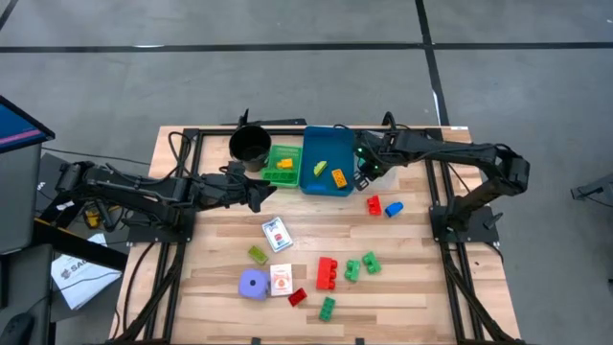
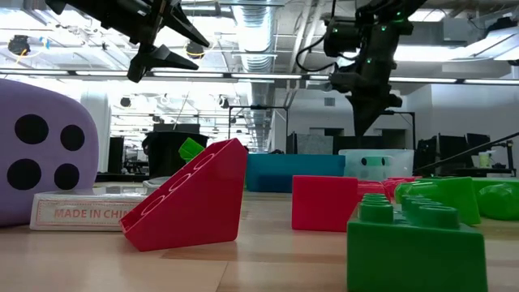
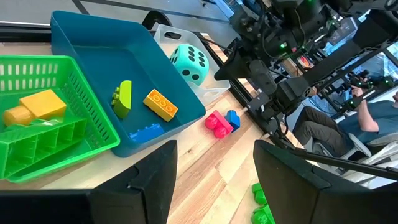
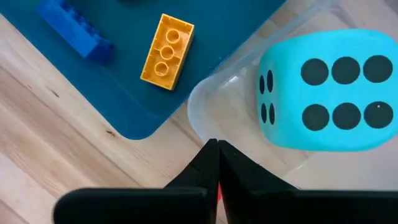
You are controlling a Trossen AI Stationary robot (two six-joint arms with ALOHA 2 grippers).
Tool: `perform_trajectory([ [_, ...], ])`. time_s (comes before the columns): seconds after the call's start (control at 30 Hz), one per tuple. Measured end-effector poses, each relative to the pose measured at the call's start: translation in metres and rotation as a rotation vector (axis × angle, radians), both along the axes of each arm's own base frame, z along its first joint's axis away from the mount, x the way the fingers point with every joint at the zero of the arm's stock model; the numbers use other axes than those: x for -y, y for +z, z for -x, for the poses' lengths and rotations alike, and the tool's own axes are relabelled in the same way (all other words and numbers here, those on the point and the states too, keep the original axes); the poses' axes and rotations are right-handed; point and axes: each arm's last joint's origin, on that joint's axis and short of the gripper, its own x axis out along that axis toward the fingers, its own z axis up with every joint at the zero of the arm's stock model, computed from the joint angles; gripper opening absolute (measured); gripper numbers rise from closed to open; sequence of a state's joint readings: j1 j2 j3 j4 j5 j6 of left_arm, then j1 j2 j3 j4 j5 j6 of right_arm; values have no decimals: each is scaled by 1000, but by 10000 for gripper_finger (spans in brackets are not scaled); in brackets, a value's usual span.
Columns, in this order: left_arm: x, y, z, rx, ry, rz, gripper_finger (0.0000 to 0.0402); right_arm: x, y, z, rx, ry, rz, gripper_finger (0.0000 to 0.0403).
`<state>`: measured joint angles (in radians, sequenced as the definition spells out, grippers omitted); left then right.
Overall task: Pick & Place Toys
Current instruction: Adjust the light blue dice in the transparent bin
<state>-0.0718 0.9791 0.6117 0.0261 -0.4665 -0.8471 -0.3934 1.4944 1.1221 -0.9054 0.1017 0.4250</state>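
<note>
The cyan die lies in the clear tray. My right gripper hangs shut above that tray's corner, pointing steeply down, beside the die and touching nothing. The blue tray holds an orange brick, a blue brick and a yellow-green brick. A yellow brick sits in the green tray. My left gripper hovers open and empty in front of the green and blue trays. Loose bricks, two card packs and the purple die lie on the table.
A black cup stands left of the green tray. A red brick and a blue brick lie in front of the clear tray. Red bricks and green bricks are scattered toward the near edge. A person sits beyond the table.
</note>
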Motion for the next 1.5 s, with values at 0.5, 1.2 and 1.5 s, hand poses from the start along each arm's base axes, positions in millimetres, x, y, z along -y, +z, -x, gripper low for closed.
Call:
perform_trajectory([
  [0.5,0,0,0,0,0,0,204,16,-1,12,-60,48,8,1],
  [1.2,0,0,0,0,0,0,204,16,-1,10,-75,173,42,1],
  [1.5,0,0,0,0,14,-5,204,17,0,7,-37,218,50,1],
])
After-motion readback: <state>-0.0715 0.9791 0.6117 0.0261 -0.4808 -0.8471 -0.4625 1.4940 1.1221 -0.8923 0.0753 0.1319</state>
